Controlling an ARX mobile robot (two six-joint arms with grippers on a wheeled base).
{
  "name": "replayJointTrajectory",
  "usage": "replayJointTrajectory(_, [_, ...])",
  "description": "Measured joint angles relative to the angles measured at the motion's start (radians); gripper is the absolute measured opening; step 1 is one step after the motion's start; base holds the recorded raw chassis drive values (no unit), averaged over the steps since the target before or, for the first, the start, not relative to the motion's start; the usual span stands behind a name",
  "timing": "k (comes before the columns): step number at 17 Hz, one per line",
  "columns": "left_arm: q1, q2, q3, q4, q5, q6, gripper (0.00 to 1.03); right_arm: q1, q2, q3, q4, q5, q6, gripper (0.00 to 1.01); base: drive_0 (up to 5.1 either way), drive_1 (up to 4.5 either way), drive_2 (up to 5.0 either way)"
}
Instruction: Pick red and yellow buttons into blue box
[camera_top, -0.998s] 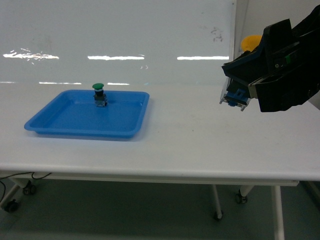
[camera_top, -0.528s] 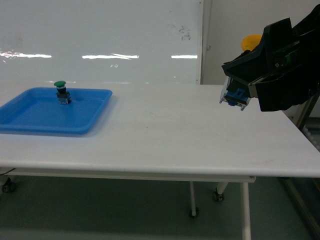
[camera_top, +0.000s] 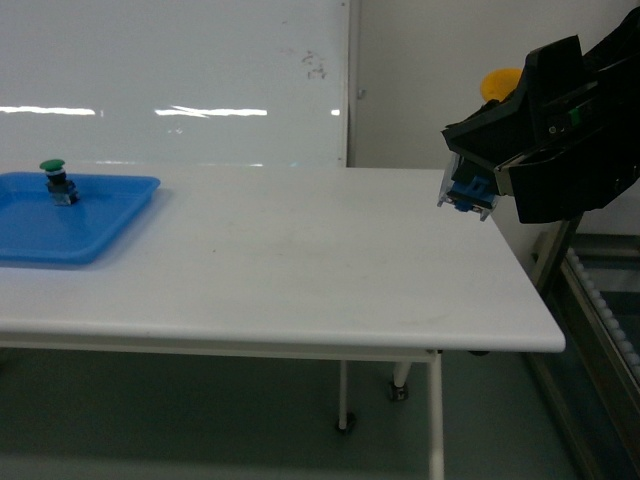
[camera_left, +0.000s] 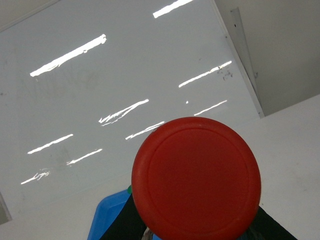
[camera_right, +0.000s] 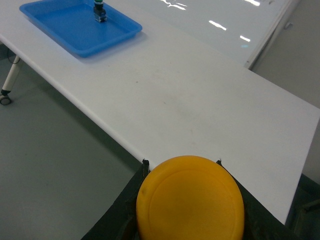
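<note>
Red button (camera_left: 196, 179) fills the lower centre of the left wrist view, held in the left gripper; the yellow button (camera_right: 190, 198) sits likewise in the right gripper (camera_top: 470, 192), upper right of the head view. The blue box is not yet in view. Keep both grips firm, turn steadily, and release only once you are above the box.

Red button (camera_left: 196, 179): round, smooth mushroom cap with a faint raised ring near its edge, filling the lower centre of the left wrist view, cap face toward the camera; base hidden behind the cap. Yellow button (camera_right: 190, 198): same round cap form, at the bottom of the right wrist view, face toward the camera, held above floor level beside the table edge. Blue tray: visible at the left of the head view and top left of the right wrist view.
</note>
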Motion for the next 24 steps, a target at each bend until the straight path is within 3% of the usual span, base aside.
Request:
replayJointTrajectory(7, [0.001, 0.000, 0.000, -0.001, 0.000, 0.000, 0.23, 0.000, 0.000, 0.000, -0.002, 0.000, 0.000, 0.32, 4.2, -1.94, -1.9])
replayJointTrajectory(11, [-0.010, -0.003, -0.001, 0.000, 0.010, 0.000, 0.23, -0.008, 0.000, 0.000, -0.002, 0.007, 0.000, 0.32, 0.0, 0.00, 0.0])
replayJointTrajectory(13, [0.008, 0.002, -0.001, -0.005, -0.005, 0.000, 0.23, 0.002, 0.000, 0.000, -0.002, -0.001, 0.000, 0.32, 4.8, -3.08, -2.1])
replayJointTrajectory(24, [0.001, 0.002, -0.002, -0.003, 0.000, 0.000, 0.23, 0.000, 0.000, 0.000, -0.002, 0.000, 0.000, 0.32, 4.8, -2.66, -2.7])
